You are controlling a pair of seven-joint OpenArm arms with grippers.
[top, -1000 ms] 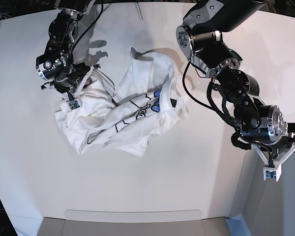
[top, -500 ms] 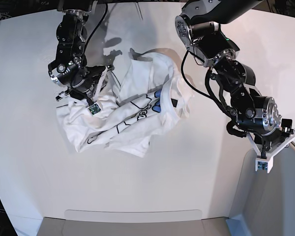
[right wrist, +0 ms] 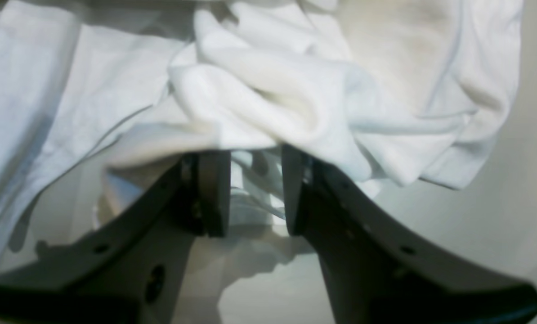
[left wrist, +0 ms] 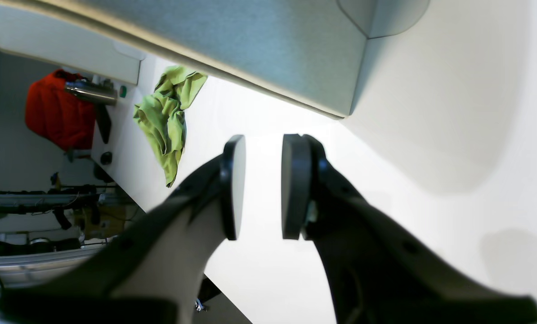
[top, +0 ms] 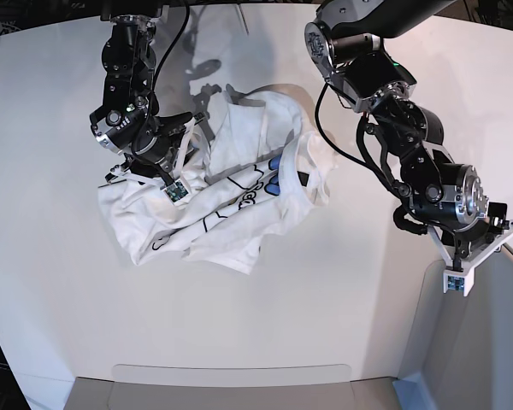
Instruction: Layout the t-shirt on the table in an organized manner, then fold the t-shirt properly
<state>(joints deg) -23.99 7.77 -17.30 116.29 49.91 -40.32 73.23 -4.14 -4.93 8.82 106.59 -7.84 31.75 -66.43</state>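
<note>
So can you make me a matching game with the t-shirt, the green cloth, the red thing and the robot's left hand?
Things:
1. t-shirt
2. green cloth
3. red thing
4. left hand

Places or states:
A. open, holding nothing
B. crumpled on the white table, under the right hand
C. lying near a far table edge
D. in the dim background, far off

Pairs: 1-B, 2-C, 3-D, 4-A

Crumpled white t-shirt on table

A grey panel stands near a green cloth, with a red bundle behind.
</note>
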